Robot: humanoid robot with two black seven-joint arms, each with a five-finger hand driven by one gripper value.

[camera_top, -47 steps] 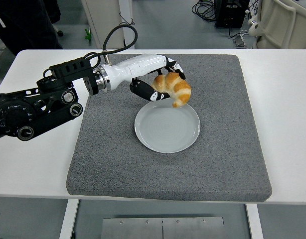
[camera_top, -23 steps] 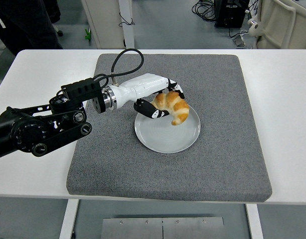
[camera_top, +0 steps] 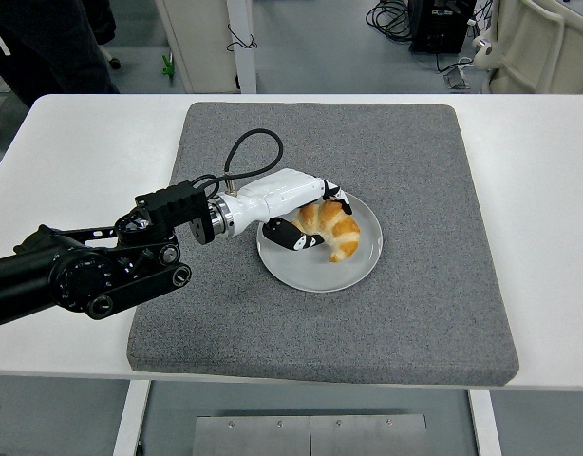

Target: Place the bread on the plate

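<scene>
The left arm comes in low from the near left over a grey mat (camera_top: 405, 304), and its left hand (camera_top: 306, 217) has thumb and fingers curled tight around the bread (camera_top: 331, 228). That bread is a golden, curved croissant, sitting low over the white plate (camera_top: 367, 261) at mid-mat. The white table (camera_top: 538, 180) stretches beyond.
</scene>
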